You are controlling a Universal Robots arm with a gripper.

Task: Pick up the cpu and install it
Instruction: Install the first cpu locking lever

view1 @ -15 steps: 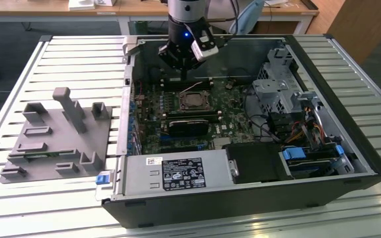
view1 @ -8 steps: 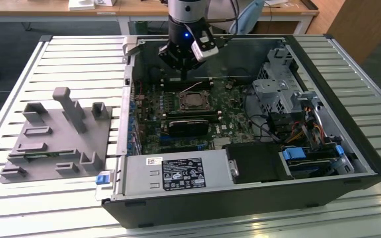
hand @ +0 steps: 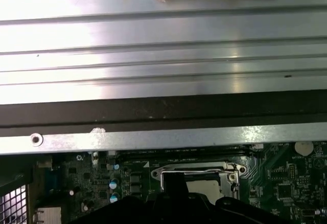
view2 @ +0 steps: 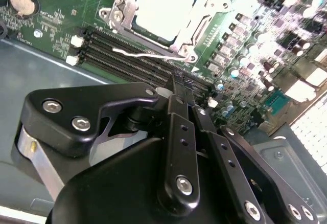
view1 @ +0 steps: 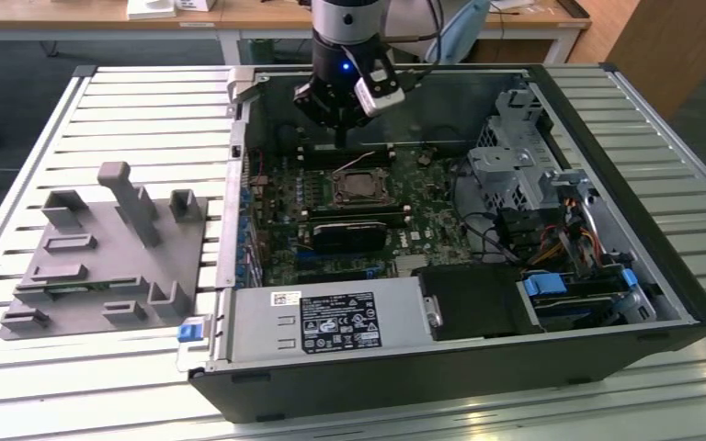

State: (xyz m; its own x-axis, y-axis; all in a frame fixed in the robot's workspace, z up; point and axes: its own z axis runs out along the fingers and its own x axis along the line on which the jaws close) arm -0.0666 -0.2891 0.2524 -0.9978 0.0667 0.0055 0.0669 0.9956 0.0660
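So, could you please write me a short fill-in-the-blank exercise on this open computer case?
1. The cpu sits in its socket on the green ____.
2. In the exterior view, the gripper hangs ____ the open computer case.
3. The grey plastic fixture lies outside the case, on the exterior view's ____.
4. The socket's metal frame is ____ in colour.

Missing words: motherboard; above; left; silver
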